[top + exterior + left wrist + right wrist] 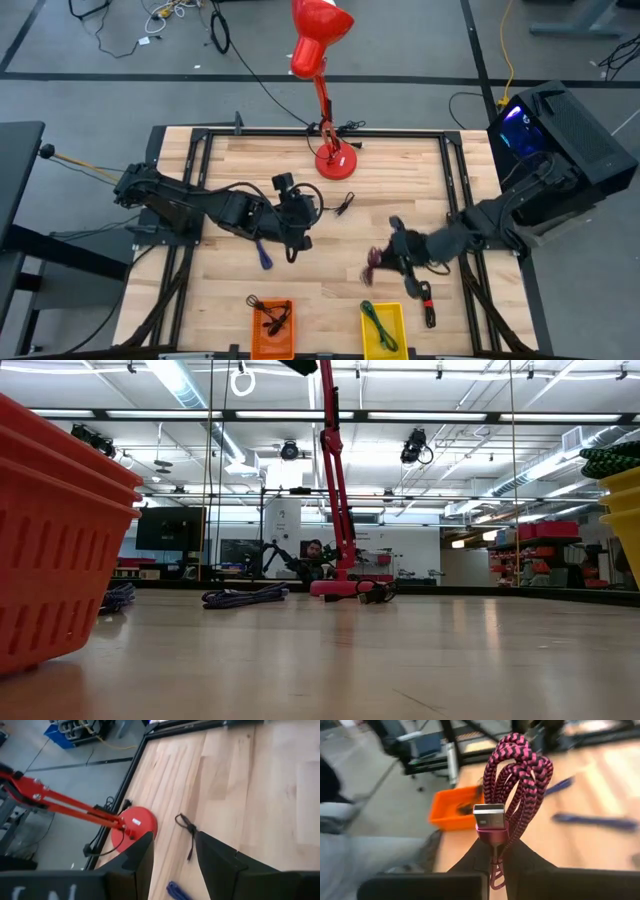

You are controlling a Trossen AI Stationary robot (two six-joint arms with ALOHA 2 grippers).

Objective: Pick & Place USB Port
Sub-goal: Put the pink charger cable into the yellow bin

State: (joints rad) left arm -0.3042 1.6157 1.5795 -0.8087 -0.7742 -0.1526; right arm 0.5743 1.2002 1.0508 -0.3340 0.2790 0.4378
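My right gripper (pixel 388 258) is raised over the table's right half and is shut on a coiled pink-and-black braided USB cable (pixel 517 775), which shows in the high view as a pink bundle (pixel 374 262). My left gripper (pixel 174 840) is open and holds nothing. It hovers near the table's middle (pixel 300 222), with a small black cable (pixel 189 827) lying flat on the wood beyond its fingers. A blue cable (pixel 263 252) lies just to the near side of the left gripper. Only the tip of my left gripper shows in the low view. My right gripper pinches the pink cable between its two fingers (pixel 525 857) at the bundle's lower end, just below the pink plug housing (pixel 491 834). The coil stands upright above the fingers, lifted clear of the table, and the silver USB plug (pixel 489 815) faces the wrist camera.
A red desk lamp stands by its round base (pixel 335 160) at the far edge. An orange bin (pixel 272 328) holding a black cable and a yellow bin (pixel 383 328) holding a green cable sit at the near edge. A red-and-black cable (pixel 425 300) lies near the yellow bin.
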